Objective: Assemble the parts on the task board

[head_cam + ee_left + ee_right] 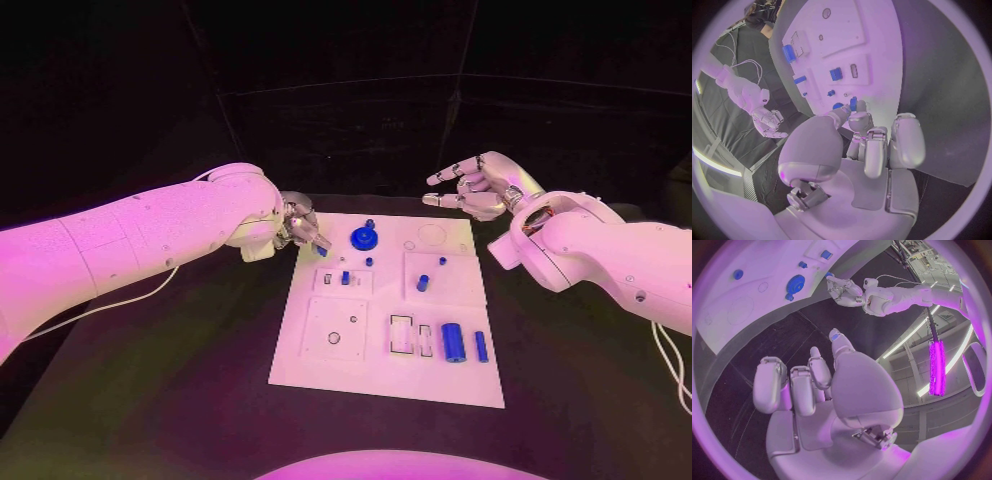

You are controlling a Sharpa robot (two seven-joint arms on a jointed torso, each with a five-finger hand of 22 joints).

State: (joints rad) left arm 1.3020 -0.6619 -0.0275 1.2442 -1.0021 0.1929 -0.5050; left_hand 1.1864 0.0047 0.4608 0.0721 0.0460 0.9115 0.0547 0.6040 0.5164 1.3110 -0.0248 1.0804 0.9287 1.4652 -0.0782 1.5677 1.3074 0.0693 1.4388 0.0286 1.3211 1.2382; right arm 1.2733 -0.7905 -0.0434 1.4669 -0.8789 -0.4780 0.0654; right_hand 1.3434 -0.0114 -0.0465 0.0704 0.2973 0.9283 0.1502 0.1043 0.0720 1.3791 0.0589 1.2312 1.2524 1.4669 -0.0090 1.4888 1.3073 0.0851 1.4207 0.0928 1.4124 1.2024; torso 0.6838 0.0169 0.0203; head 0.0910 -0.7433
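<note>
The black worktop [173, 380] leaves wide open room to the left, right and near side of the white task board [346, 375], which lies at its middle with its long edges running near to far. The left robot hand [300, 228] sits at the board's far left edge, fingers curled together at a small blue part [320, 250]; whether it pinches that part, I cannot tell. The right robot hand [473, 186] hovers off the board's far right corner, fingers spread, holding nothing. On the board, a round blue disc [364, 238] lies far; a blue cylinder [453, 343] and slim blue pin [480, 346] lie near the right edge.
</note>
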